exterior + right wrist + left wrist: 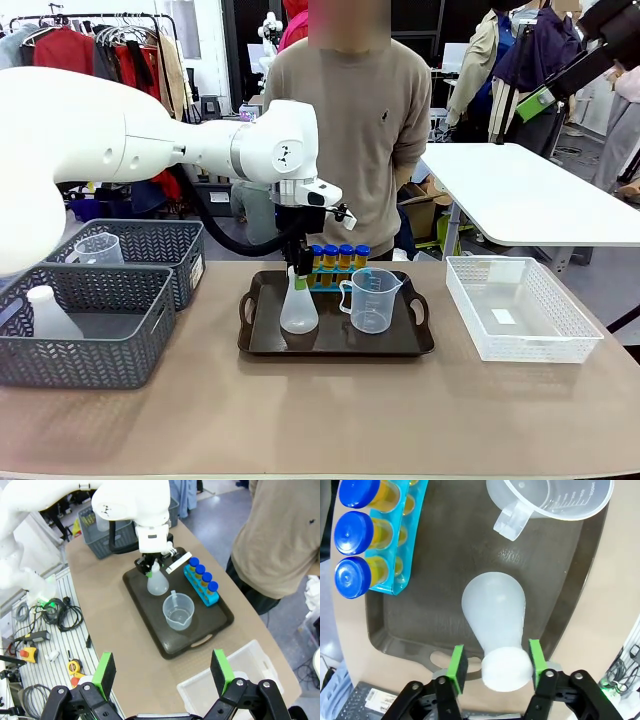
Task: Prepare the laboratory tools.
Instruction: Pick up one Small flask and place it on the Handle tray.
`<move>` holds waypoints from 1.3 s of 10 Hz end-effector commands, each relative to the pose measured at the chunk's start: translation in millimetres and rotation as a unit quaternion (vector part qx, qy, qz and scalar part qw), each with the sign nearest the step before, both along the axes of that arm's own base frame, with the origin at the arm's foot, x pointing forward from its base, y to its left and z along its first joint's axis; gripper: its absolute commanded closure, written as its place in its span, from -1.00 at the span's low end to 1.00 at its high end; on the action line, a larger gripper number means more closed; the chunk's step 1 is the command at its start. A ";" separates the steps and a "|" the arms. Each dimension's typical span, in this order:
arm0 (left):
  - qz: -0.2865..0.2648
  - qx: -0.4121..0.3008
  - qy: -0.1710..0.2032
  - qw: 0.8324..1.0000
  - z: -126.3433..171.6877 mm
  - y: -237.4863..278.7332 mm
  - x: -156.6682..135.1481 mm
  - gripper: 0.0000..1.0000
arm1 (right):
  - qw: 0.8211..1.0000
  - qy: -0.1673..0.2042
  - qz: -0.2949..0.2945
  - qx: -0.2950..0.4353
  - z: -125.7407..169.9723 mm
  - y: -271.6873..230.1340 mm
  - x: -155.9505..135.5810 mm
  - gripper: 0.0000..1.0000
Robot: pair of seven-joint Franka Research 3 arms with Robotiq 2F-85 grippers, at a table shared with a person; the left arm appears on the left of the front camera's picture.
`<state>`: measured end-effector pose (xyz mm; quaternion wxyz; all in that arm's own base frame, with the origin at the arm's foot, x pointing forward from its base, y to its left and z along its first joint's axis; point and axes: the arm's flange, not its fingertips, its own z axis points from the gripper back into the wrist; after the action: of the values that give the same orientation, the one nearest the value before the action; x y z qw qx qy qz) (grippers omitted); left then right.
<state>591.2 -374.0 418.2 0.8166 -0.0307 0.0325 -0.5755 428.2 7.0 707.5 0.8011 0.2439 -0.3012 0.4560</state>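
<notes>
Left gripper [495, 667] brackets the neck of the white translucent conical flask [495, 617], our green pads [456, 664] spread just beside it, no longer pinching. That flask stands on the dark brown handled tray [400, 343] at centre frame, beside one clear plastic measuring beaker [372, 300] and one blue four-hole rack [335, 275] holding four blue-capped amber tubes [337, 255]. We judge the job well along: rack, beaker and flask are set on the tray. Our right gripper [162, 677] hangs open, high above the table.
</notes>
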 end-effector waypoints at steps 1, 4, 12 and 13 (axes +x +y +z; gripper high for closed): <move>0.000 -0.001 -0.016 1.000 6.5 5.3 -9.0 -1.00 | 1.000 -0.004 0.005 0.006 1.5 0.6 -0.2 -1.00; 0.005 -0.004 -0.031 0.999 19.7 6.1 -12.8 -1.00 | 1.000 -0.004 0.005 0.006 1.5 0.6 -0.2 -1.00; 0.027 -0.010 -0.032 0.999 39.9 6.0 -5.9 -1.00 | 1.000 -0.004 0.005 0.006 1.5 0.6 -0.2 -1.00; 0.027 -0.010 -0.032 0.999 39.9 6.0 -5.9 -1.00 | 1.000 -0.004 0.005 0.006 1.5 0.6 -0.2 -1.00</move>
<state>585.0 -371.0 458.5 0.8361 -0.0222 -0.0005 -0.5481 428.2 7.0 707.4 0.8011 0.2439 -0.3012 0.4560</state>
